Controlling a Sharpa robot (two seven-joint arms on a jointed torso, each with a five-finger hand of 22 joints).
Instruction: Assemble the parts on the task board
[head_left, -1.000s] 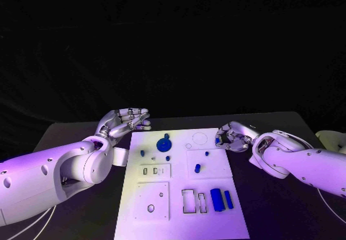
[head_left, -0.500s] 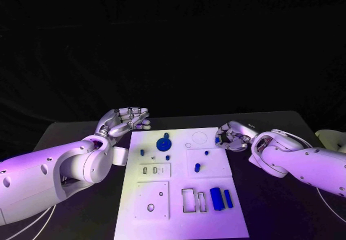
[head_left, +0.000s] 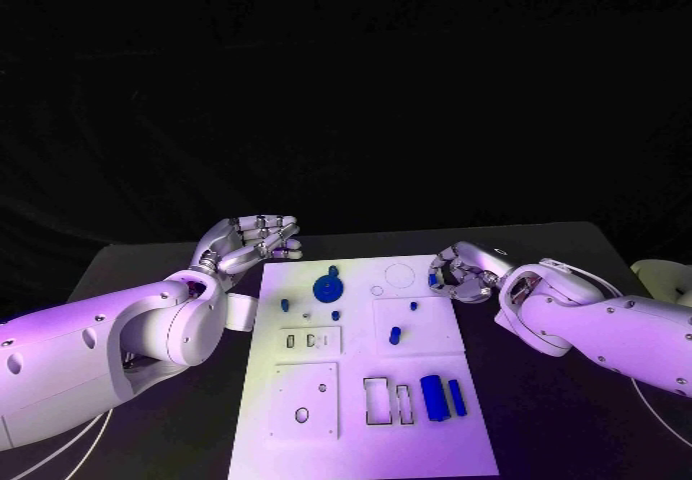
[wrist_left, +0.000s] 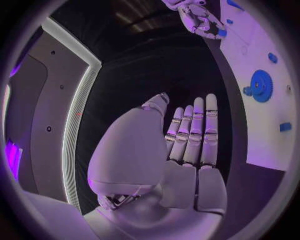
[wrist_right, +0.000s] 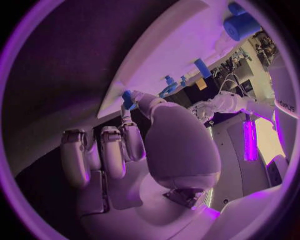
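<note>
A small blue part (wrist_right: 127, 98) is pinched by the right robot hand (head_left: 464, 273) at the right edge of the task board (head_left: 346, 420), mid-desk. Almost nothing is changed from a second ago; insertion is judged pending. The left robot hand (head_left: 254, 240) is kept open, fingers straight, off the board's far left corner.

The matte black table (head_left: 577, 250) runs wide and flat, its far edge meeting a dark cloth backdrop (head_left: 346, 120) that hangs in loose folds behind it. By the table's right side sits a pale rounded object (head_left: 666, 277), cut off at the edge; what it is I cannot tell. Thin white cables (head_left: 65, 445) trail over the near-left corner of the tabletop, and another thin pale cable (head_left: 671, 425) crosses the near-right part.
</note>
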